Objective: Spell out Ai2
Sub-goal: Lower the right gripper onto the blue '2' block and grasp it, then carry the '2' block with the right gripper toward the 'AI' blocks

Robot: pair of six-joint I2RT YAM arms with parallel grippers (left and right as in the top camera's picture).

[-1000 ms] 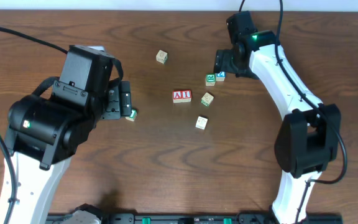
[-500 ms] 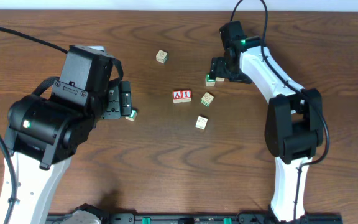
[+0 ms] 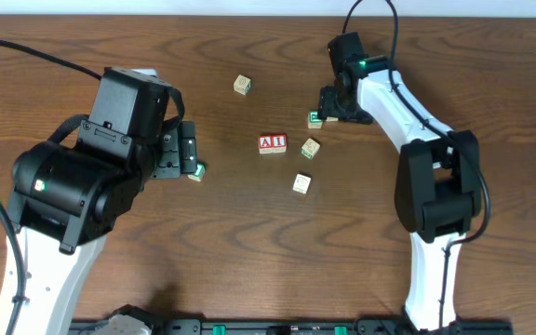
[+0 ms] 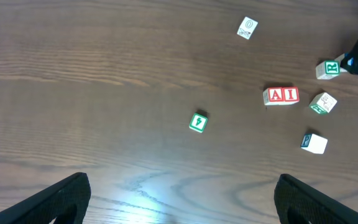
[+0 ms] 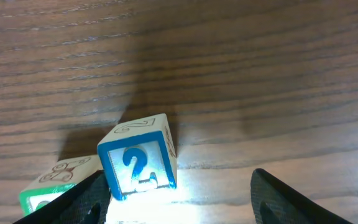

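Observation:
The red A and I blocks (image 3: pixel 272 143) stand side by side mid-table, also in the left wrist view (image 4: pixel 281 95). The blue 2 block (image 5: pixel 139 165) sits between my right gripper's open fingers (image 5: pixel 176 205), close to the left finger; in the overhead view it is hidden under the gripper (image 3: pixel 331 110). A green-edged block (image 3: pixel 314 118) touches the 2 block's left side (image 5: pixel 58 180). My left gripper (image 3: pixel 186 149) is open and empty, left of the A and I, with a green block (image 3: pixel 195 172) beside it.
Loose blocks lie around: one at the back (image 3: pixel 241 85), one right of the I (image 3: pixel 311 148), one in front of it (image 3: pixel 301 183). In the left wrist view they show as (image 4: pixel 247 27), (image 4: pixel 322 102), (image 4: pixel 314 143), with the green one (image 4: pixel 198 122).
My right arm has swung left and down over the blue 2 block, which it now covers in the overhead view. The left arm has not moved.

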